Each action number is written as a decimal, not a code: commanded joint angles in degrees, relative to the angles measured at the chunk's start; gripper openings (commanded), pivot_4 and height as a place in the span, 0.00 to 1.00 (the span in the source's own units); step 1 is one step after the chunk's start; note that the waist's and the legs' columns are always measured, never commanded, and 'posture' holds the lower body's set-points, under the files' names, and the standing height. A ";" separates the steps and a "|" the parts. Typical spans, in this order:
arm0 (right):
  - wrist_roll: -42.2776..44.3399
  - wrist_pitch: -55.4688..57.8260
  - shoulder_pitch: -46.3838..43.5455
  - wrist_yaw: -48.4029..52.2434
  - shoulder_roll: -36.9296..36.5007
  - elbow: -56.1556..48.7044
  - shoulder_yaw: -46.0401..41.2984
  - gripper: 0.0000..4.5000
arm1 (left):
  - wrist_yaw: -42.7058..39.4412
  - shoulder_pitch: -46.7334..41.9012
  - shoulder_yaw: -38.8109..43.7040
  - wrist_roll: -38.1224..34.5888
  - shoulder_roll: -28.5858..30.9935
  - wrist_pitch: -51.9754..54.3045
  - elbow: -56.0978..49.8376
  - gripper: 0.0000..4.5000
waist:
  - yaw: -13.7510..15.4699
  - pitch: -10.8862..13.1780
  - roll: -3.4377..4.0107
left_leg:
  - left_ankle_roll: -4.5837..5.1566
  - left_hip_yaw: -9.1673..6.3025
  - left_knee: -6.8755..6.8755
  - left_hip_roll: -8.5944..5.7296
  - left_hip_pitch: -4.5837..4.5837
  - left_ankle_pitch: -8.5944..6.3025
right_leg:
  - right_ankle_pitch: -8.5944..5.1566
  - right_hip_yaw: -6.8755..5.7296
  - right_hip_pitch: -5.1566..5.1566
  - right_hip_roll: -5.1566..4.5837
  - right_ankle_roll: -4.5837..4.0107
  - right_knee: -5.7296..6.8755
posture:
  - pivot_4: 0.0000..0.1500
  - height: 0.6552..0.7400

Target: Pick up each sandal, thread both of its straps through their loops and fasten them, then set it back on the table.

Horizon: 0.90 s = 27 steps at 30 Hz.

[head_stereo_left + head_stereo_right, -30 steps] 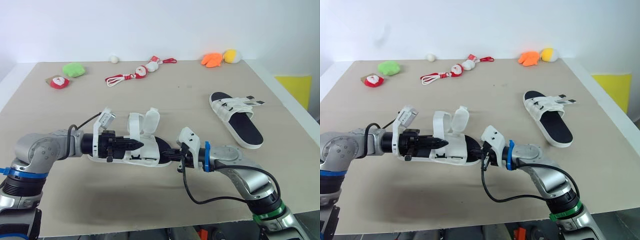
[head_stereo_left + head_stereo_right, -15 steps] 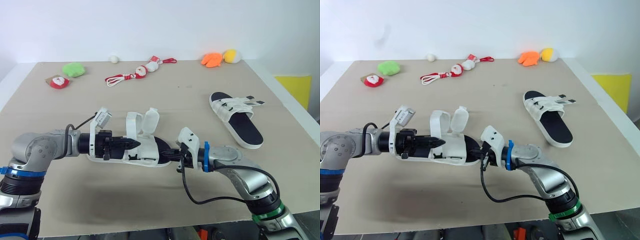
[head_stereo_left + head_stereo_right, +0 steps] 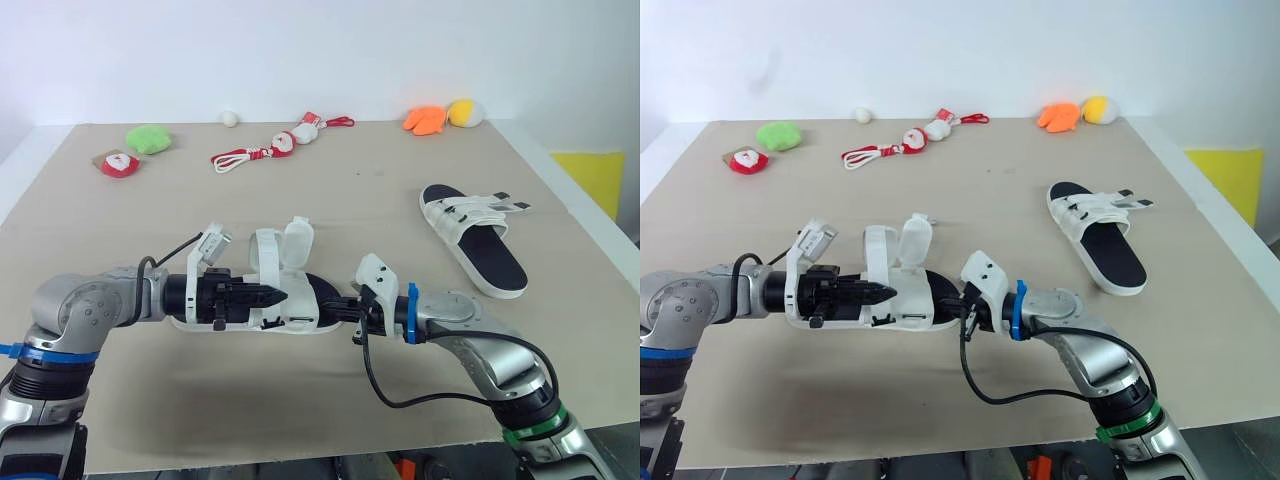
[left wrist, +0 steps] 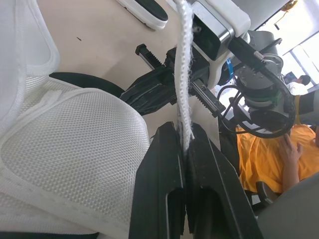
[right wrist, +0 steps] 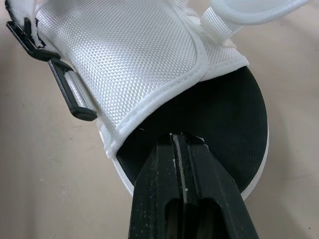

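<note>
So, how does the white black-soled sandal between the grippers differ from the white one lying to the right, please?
The near sandal's straps stand up open; the far sandal's lie flat across it. The left gripper pinches one raised strap and the right gripper the near sole's edge; the far sandal lies untouched. Both are white with black footbeds.

Strap (image 4: 184,74) pinched in the left fingers (image 4: 167,164), its far end running out of frame. Near sandal (image 3: 318,292): heel partly hidden behind the left gripper (image 3: 275,294). At 12 o'clock on the tabletop (image 3: 400,200), 1 small white thing (image 3: 229,118), too tiny to name. Person (image 4: 266,164) cut off.
</note>
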 commanded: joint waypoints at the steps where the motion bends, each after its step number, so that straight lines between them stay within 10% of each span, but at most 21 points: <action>1: -0.06 1.04 0.41 -0.15 0.44 -0.06 1.77 0.00 | 0.72 1.22 -0.73 1.79 -0.77 -1.48 -2.04 0.00 | 0.00 0.00 0.00 | 0.00 0.00 0.00 0.00 0.00 0.00 | 0.00 0.00 0.01 0.00 0.00 0.00 | 1.00 1.00; 22: 0.29 1.39 0.29 -0.36 0.89 0.04 1.71 0.00 | -2.07 6.14 -1.17 5.50 1.47 -6.14 -8.46 0.00 | 0.02 0.00 0.00 | 0.01 -0.01 0.01 0.00 -0.03 -0.04 | -0.05 0.01 -0.01 0.00 0.00 0.00 | 1.00 1.00; 27: 0.38 1.38 -0.04 0.03 0.98 0.37 1.86 0.00 | -1.72 7.03 -0.73 5.58 2.15 -6.50 -10.18 0.40 | 0.01 0.00 0.00 | 0.01 -0.02 0.02 0.00 -0.03 -0.04 | -0.04 0.00 0.00 0.00 0.00 0.00 | 1.00 1.00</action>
